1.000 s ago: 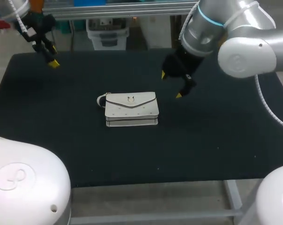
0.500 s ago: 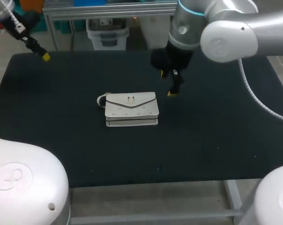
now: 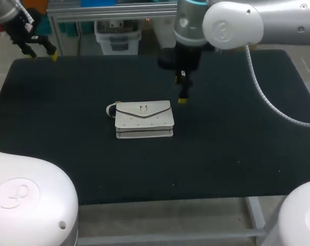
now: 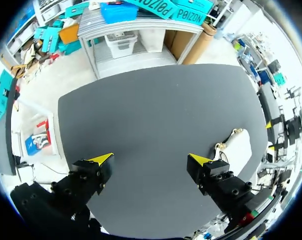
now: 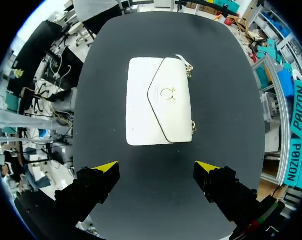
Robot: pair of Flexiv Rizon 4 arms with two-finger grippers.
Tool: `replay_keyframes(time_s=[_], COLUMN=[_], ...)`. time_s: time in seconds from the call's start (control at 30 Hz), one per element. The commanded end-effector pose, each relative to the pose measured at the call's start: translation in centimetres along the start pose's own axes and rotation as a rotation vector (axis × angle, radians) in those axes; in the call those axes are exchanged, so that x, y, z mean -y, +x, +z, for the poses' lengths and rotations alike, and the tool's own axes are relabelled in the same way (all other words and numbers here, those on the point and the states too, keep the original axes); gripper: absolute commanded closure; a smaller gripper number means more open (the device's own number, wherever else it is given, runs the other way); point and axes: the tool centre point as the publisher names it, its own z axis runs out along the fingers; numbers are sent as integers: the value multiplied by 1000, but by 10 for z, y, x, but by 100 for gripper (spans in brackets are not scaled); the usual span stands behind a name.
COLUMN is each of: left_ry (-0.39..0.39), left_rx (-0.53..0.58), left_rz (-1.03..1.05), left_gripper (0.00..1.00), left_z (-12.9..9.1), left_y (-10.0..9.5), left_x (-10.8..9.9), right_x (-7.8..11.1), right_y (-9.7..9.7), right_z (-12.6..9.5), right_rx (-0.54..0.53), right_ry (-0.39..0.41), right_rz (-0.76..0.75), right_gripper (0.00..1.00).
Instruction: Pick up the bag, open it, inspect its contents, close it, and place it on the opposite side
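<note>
right gripper [image 3: 181, 88] slid in nearer the bag [image 3: 143, 119], left gripper [image 3: 42, 55] backed further off from it

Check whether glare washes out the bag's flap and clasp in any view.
Head view: the bag is evenly lit, flap and clasp readable. Right wrist view: the bag is bright, yet flap seam and clasp show. Left wrist view: the bag, beside the left gripper, is blown out to plain white, flap detail lost.

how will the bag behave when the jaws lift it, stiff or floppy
The bag lies flat with crisp, boxy edges, so it probably holds its shape. Its flap looks shut by a clasp, so it likely won't flop open. The short strap at one end may dangle.
</note>
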Motion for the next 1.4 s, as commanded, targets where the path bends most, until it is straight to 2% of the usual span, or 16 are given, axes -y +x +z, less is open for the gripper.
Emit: replay_keyframes(time_s=[0.03, 0.13, 0.27, 0.4, 0.43, 0.5, 0.57, 0.6, 0.63, 0.7, 1.13, 1.17, 1.27, 1.37, 1.4], left_ry=[128, 191, 276, 321, 332, 361, 370, 384, 395, 395, 395, 395, 387, 366, 349], left_rx=[147, 225, 319, 367, 351, 401, 383, 410, 418, 418, 418, 418, 408, 348, 325], left_rz=[-423, -552, -720, -813, -828, -849, -849, -861, -873, -873, -873, -873, -886, -854, -840], left_gripper=[0, 0, 0, 0, 0, 0, 0, 0, 0, 0, 0, 0, 0, 0, 0], left_z=[-1, -2, -2, -2, -3, -4, -6, -6, -6, -6, -6, -6, -5, -5, -4], left_y=[-3, -12, -24, -40, -43, -42, -45, -47, -49, -49, -49, -49, -50, -50, -50], left_x=[-4, -3, -2, 2, 3, 2, 3, 4, 6, 6, 6, 6, 9, 9, 9], right_x=[0, -2, -7, -4, -3, 0, 6, 8, 11, 12, 12, 11, 4, -6, -9], right_y=[10, 22, 36, 48, 51, 58, 63, 65, 68, 69, 69, 66, 62, 64, 63], right_z=[2, 9, 26, 41, 42, 44, 48, 49, 50, 46, 46, 47, 56, 64, 66], right_rx=[-79, -109, -157, -183, -184, -186, -200, -204, -201, -167, -167, -197, -207, -163, -168], right_ry=[49, 73, 53, 46, 40, 17, -15, -26, -62, -63, -63, -83, -64, -68, -96], right_rz=[499, 616, 746, 911, 950, 1011, 1070, 1091, 1118, 1141, 1141, 1208, 1451, 1545, 1547], right_gripper=[0, 0, 0, 0, 0, 0, 0, 0, 0, 0, 0, 0, 0, 0, 0])
